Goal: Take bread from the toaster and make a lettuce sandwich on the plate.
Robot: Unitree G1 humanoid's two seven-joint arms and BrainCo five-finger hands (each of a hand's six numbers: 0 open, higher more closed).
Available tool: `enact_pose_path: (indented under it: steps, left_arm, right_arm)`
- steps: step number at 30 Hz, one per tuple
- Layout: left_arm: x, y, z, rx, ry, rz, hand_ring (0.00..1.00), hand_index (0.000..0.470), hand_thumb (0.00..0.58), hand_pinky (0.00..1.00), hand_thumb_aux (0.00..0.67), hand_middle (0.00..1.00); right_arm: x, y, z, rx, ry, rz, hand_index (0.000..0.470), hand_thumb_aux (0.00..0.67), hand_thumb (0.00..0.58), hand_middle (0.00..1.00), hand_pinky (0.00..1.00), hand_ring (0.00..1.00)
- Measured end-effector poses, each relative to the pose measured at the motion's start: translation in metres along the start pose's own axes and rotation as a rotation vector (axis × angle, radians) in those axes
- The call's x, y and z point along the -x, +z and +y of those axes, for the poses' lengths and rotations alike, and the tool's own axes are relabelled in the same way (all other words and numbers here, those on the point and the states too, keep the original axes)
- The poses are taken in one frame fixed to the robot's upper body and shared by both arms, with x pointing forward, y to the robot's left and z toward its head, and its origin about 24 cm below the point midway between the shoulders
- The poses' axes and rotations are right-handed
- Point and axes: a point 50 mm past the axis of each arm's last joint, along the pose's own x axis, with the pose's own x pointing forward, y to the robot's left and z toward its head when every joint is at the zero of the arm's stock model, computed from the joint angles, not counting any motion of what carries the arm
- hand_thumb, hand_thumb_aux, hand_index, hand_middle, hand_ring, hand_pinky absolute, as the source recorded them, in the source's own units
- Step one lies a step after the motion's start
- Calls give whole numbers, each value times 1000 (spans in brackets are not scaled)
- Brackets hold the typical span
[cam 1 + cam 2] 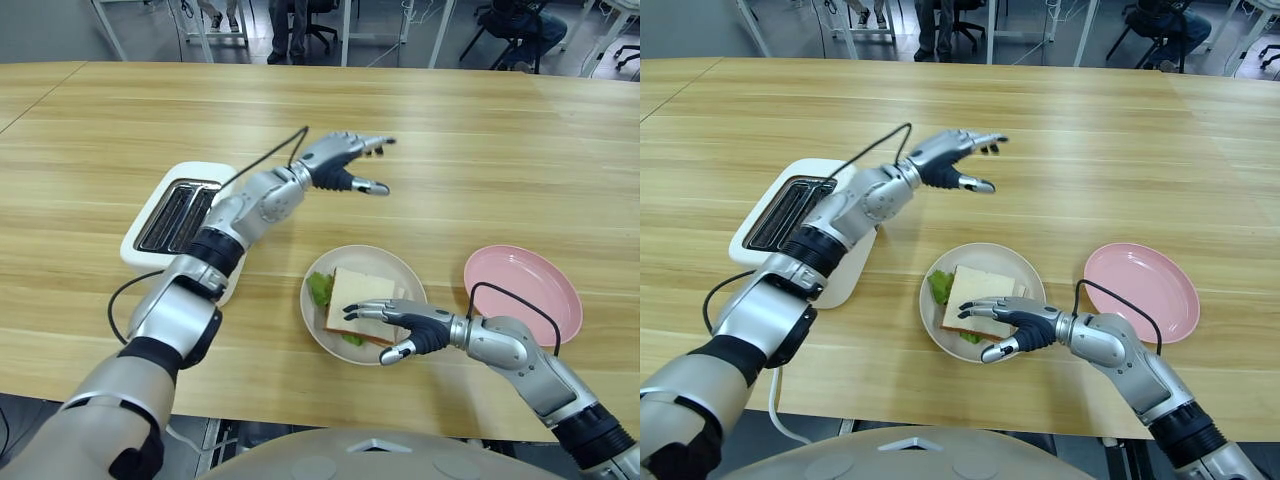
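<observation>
My left hand point(345, 160) hangs in the air above the wooden table point(480, 150), out past the far rim of the plate and just right of the toaster. Its fingers are stretched out and apart, thumb held lower, and there is nothing in it. My forearm runs back from it across the right edge of the white toaster point(180, 215), which sits to the left of the plate with its two slots facing up. My right hand point(400, 325) is low over the near right part of the cream plate point(365, 250). Its fingers are spread and nearly flat, pointing left across the sandwich, and they grip nothing. The fingertips lie over the left part of the top bread slice point(358, 288), but I can't tell whether they press on it or float just above. That pale, square slice lies roughly centred on the plate. Green lettuce point(320, 288) sticks out from under its left side, with a little more showing at the near left corner. A browner crust edge shows beneath the slice on the near side. To the right of the cream plate, close but not touching it, sits a pink plate point(525, 285). A black cable loops up from my right wrist in front of it.
</observation>
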Motion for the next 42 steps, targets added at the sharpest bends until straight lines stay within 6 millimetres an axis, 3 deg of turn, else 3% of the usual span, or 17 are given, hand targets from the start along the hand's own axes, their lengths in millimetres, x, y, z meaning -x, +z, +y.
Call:
enact_pose_path:
  steps: [2, 3, 4, 5, 6, 9, 10, 14, 15, 16, 22, 27, 30, 34, 38, 42]
  left_arm:
    - [6, 0, 19, 40, 109, -1, 0, 0, 0, 0, 0, 0]
    - [11, 1, 27, 75, 165, -7, 0, 123, 268, 0, 179, 0]
    - [18, 2, 34, 122, 211, -8, 596, 447, 580, 596, 652, 596]
    - [26, 1, 41, 171, 251, -6, 596, 447, 580, 596, 652, 596]
    - [34, 0, 45, 214, 278, -1, 1000, 460, 580, 1000, 670, 1000]
    - [59, 0, 52, 351, 310, 7, 1000, 460, 580, 1000, 670, 1000]
    - [67, 1, 53, 398, 308, 8, 1000, 460, 580, 1000, 670, 1000]
    - [89, 12, 59, 548, 285, -39, 1000, 460, 580, 1000, 670, 1000]
    - [95, 16, 60, 579, 265, -57, 1000, 460, 580, 1000, 670, 1000]
    - [103, 21, 59, 620, 234, -80, 1000, 460, 580, 1000, 670, 1000]
    - [155, 44, 31, 761, -128, -113, 1000, 460, 580, 1000, 670, 1000]
    - [205, 65, -26, 857, -606, 10, 1000, 460, 580, 1000, 670, 1000]
    - [225, 70, -50, 729, -861, 118, 1000, 460, 580, 1000, 670, 1000]
    - [246, 63, -78, 494, -1087, 261, 1000, 460, 580, 1000, 670, 1000]
    - [250, 63, -101, 284, -1210, 281, 1000, 460, 580, 1000, 670, 1000]
    - [230, 66, -107, 148, -1163, 235, 1000, 460, 580, 1000, 670, 1000]
  right_arm:
    - [-3, 0, -6, -78, -68, -17, 0, 0, 0, 0, 0, 0]
    - [-3, 0, -10, -121, -119, -27, 0, 0, 0, 0, 0, 0]
    - [-4, 0, -17, -162, -170, -38, 159, 231, 331, 0, 0, 0]
    - [-3, 1, -27, -201, -234, -56, 159, 231, 331, 0, 0, 0]
    - [-1, 3, -38, -226, -298, -79, 460, 670, 580, 0, 0, 0]
    - [8, 12, -64, -308, -456, -157, 460, 670, 580, 0, 0, 0]
    - [10, 15, -69, -341, -482, -186, 460, 670, 580, 463, 463, 463]
    - [14, 25, -72, -480, -495, -296, 460, 670, 580, 847, 847, 847]
    - [16, 29, -71, -504, -477, -324, 460, 670, 580, 847, 847, 847]
    - [18, 34, -68, -540, -443, -365, 460, 670, 580, 973, 973, 973]
    - [39, 47, -33, -621, -94, -412, 460, 670, 580, 1000, 1000, 1000]
    - [54, 41, 9, -605, 207, -294, 460, 670, 580, 1000, 1000, 1000]
    - [58, 30, 19, -534, 273, -181, 460, 670, 580, 1000, 1000, 1000]
    - [57, 4, 30, -349, 308, 50, 460, 670, 580, 1000, 1000, 1000]
    - [51, -8, 39, -110, 359, 201, 460, 670, 580, 1000, 1000, 1000]
    - [39, -12, 41, 60, 344, 261, 460, 670, 580, 1000, 1000, 1000]
